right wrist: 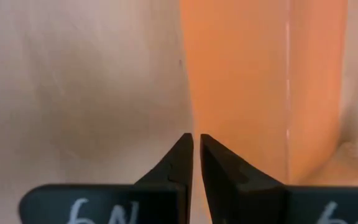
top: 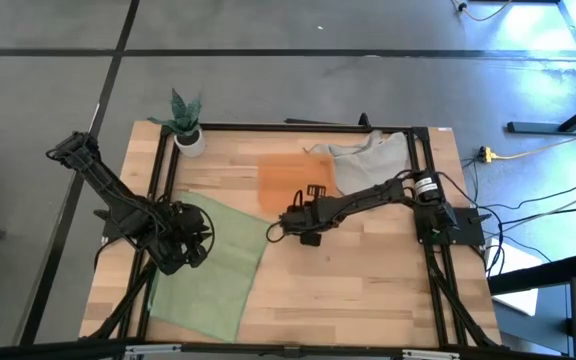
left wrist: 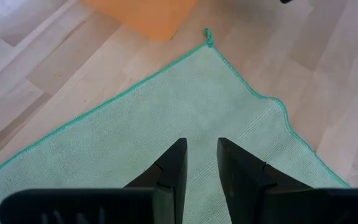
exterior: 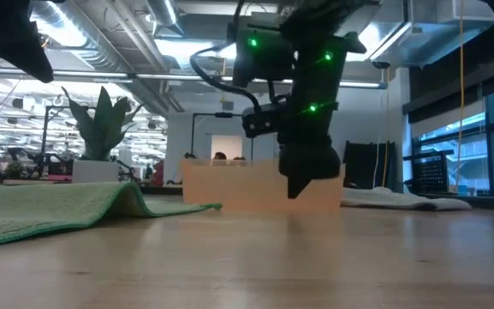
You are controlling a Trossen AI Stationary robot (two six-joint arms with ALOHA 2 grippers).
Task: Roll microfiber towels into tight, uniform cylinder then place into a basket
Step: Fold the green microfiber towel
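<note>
A green microfiber towel [top: 213, 265] lies spread flat on the table's left half, one corner [left wrist: 208, 36] pointing toward the orange basket [top: 286, 178]. My left gripper [left wrist: 202, 146] hangs above the towel's back end. It is open with a narrow gap and nothing between its fingers. My right gripper [right wrist: 196, 138] is shut and empty. It slants down over bare wood just in front of the basket's near edge [right wrist: 241, 81]. In the low view it [exterior: 303, 187] hovers a little above the tabletop.
A crumpled grey towel [top: 368, 158] lies at the back right, next to the basket. A small white pot with a green plant [top: 189, 138] stands at the back left corner. A black frame [top: 298, 127] runs round the tabletop.
</note>
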